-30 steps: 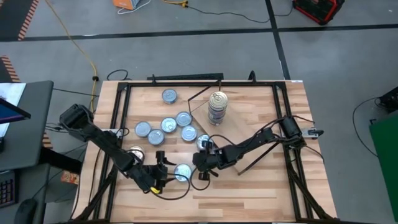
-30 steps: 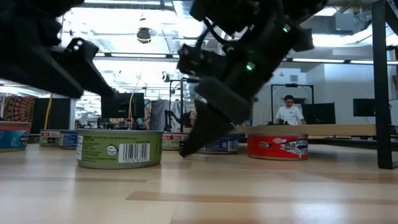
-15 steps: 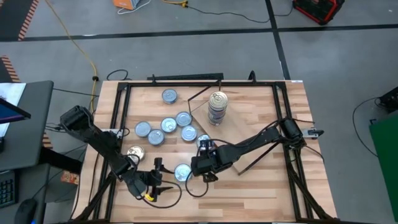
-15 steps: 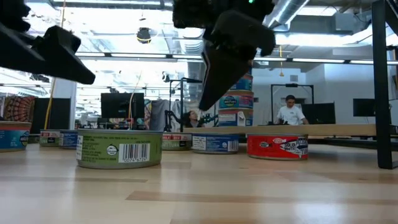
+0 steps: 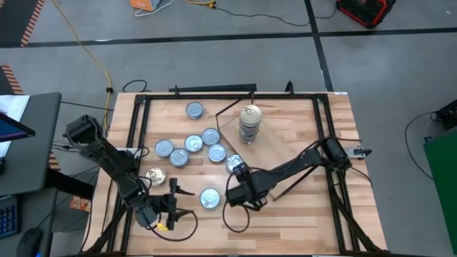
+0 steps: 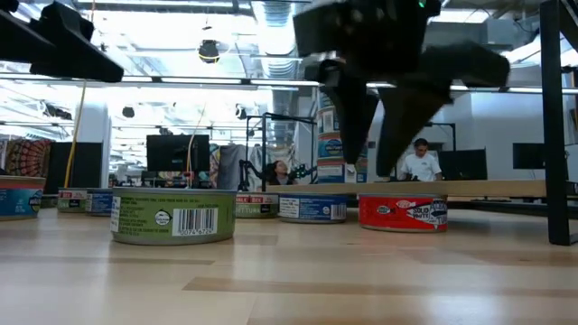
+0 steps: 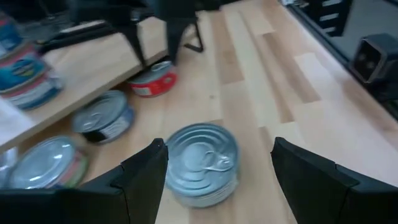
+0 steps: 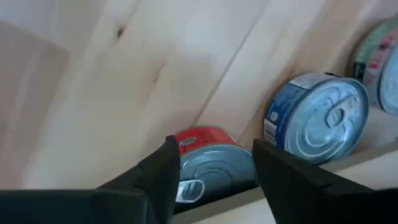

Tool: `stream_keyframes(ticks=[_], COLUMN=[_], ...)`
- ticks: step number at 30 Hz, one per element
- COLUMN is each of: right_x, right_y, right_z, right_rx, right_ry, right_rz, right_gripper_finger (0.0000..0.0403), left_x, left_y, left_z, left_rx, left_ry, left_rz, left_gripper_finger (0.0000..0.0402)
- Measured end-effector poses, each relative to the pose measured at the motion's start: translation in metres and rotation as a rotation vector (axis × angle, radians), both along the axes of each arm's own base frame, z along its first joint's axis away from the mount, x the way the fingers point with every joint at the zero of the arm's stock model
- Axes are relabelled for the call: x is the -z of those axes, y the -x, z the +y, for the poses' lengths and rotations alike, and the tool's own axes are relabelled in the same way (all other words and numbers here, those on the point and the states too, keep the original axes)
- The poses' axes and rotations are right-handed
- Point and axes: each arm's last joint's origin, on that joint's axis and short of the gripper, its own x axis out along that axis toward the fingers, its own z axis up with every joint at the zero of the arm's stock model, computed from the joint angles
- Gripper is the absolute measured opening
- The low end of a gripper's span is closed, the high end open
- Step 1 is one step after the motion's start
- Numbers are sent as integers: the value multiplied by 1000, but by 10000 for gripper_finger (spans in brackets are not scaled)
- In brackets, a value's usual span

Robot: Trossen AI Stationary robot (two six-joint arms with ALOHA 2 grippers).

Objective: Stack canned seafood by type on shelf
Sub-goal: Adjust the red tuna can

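Note:
A silver-lidded, green-labelled tin [image 5: 209, 198] [image 6: 172, 215] stands alone on the tabletop near the front. My left gripper [image 5: 176, 200] [image 7: 217, 183] is open just left of it, with the tin [image 7: 202, 162] ahead of its fingers and untouched. My right gripper [image 5: 238, 194] [image 6: 375, 135] hangs open above the table, pointing down over a red tin [image 8: 208, 165] at the shelf's edge. Several more tins [image 5: 193, 143] sit left of the shelf [image 5: 285, 146]. A stack of tins [image 5: 249, 123] stands on the shelf.
A gold-lidded tin [image 5: 156, 175] lies beside my left arm. A blue tin [image 8: 317, 121] [image 6: 312, 209] sits next to the red tin [image 6: 402, 212]. A dark metal frame [image 5: 136, 135] runs round the table. People show in the room behind.
My right gripper has risen from the table beside the lone tin, tipped to point down, and opened. My left gripper has drawn back from the tin toward the table's left and near edges, staying open. The tin has kept its place.

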Motion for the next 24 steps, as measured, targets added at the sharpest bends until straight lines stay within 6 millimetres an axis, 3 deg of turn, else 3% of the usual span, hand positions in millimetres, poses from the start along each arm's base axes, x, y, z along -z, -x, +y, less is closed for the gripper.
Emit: stream_keyframes(ticks=[8,14,20,24], right_x=[0,2,3,3], right_y=[1,0,-1,1], right_z=[0,-6,-7,-5], right_rx=[-158,-164,-169,-268], right_ry=[75,78,35,46], right_rz=[44,55,72,110], right_gripper_finger=[230,222,237,248], left_x=[-1,-4,-4,-4], left_y=[7,18,19,19], left_z=[-4,-13,-13,-13], left_rx=[6,69,73,77], left_ry=[12,2,-2,-13], left_rz=[-3,-17,-15,-15], left_gripper_finger=[277,277,277,277])
